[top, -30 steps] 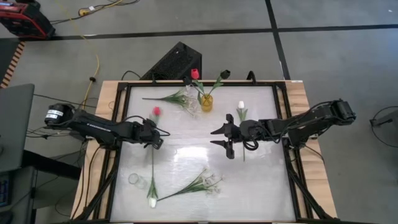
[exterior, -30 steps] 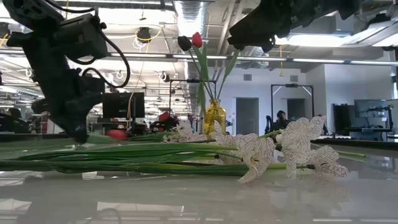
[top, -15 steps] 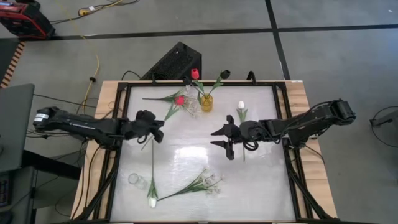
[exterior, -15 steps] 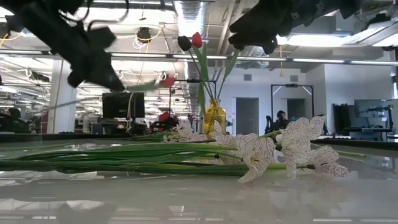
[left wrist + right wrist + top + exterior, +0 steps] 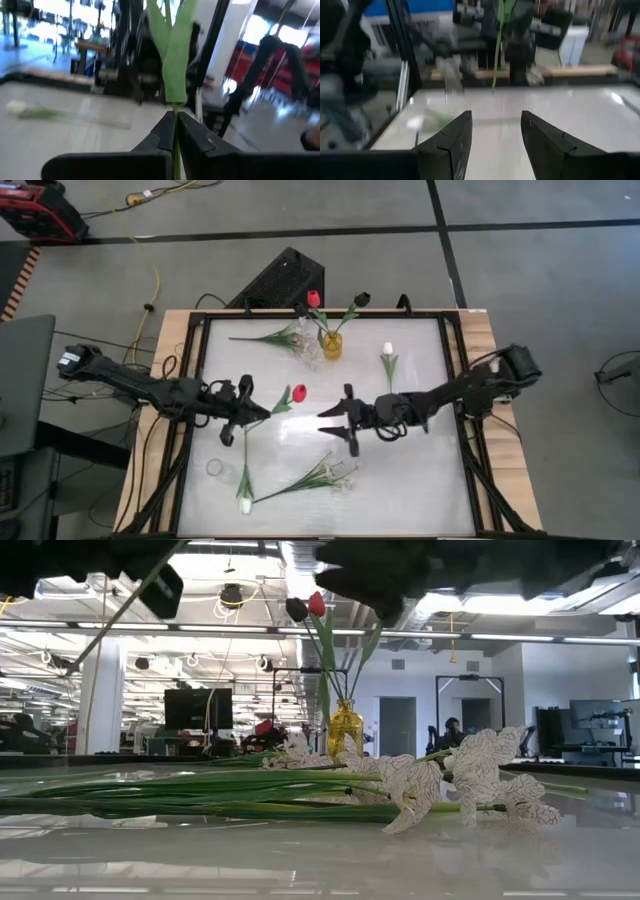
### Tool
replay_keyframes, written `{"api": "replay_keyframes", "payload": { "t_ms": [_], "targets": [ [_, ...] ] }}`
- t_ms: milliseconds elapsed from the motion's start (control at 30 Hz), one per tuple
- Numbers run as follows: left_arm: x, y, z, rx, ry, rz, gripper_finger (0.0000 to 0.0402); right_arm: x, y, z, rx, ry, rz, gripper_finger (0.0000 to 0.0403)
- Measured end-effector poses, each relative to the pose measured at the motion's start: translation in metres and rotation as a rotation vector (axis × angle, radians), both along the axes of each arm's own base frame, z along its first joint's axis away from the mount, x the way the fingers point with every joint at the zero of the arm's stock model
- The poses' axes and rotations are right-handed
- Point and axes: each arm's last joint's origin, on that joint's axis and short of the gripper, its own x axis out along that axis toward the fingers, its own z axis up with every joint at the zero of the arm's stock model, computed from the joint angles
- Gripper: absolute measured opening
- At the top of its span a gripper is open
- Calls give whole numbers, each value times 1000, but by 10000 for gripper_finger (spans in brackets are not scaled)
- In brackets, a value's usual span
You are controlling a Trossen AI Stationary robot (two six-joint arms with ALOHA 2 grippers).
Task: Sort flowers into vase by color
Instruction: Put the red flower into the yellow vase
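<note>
My left gripper [image 5: 243,409] is shut on a red tulip whose bud [image 5: 298,392] points toward the table's right, above the middle of the table. My right gripper [image 5: 334,425] is open and hovers just right of that bud, fingers pointing left; its wrist view shows the open fingers [image 5: 495,135] with nothing between them. A yellow vase [image 5: 331,345] stands at the far edge and holds a red tulip [image 5: 313,298] and dark blooms. A white tulip [image 5: 387,350] lies flat right of the vase. Another white tulip [image 5: 245,503] and a white spray [image 5: 325,473] lie near the front. My left gripper pinches the red tulip's green stem [image 5: 175,137] between its two fingers, just below the leaves [image 5: 175,70]. The flower is lifted clear of the table and tilted. Its lower stem [image 5: 110,625] slants down toward the left, and the bud end reaches out past the fingertips.
A second white spray [image 5: 272,335] lies by a clear vase [image 5: 308,350] at the far edge. A small clear glass [image 5: 215,468] sits near the front left corner. The black frame rail [image 5: 190,380] borders the white table. Bare table shows right of centre.
My left gripper has raised the red tulip off the table. It swung the bud from the left side, first toward the far edge, then round toward the centre. My right gripper has moved left and slightly toward the near edge, closing on the bud, and has stayed open.
</note>
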Motion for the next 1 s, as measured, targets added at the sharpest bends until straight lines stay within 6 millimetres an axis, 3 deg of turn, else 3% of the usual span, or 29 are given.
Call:
{"api": "replay_keyframes", "payload": {
  "t_ms": [133, 367, 500, 1000],
  "targets": [
    [5, -1, 1, -9, -48, -1, 0, 24, 4, -6, -19, -117, -6, 196],
    [21, -6, -10, -5, -47, -3, 0, 72, 9, -14, -90, -147, -23, 196],
    [26, -8, -16, 12, -44, -28, 0, 88, 11, -13, -110, -170, -30, 196],
    [29, -7, -16, 90, -74, 19, 0, 99, 10, -8, -98, -192, -38, 196]
  ]
}}
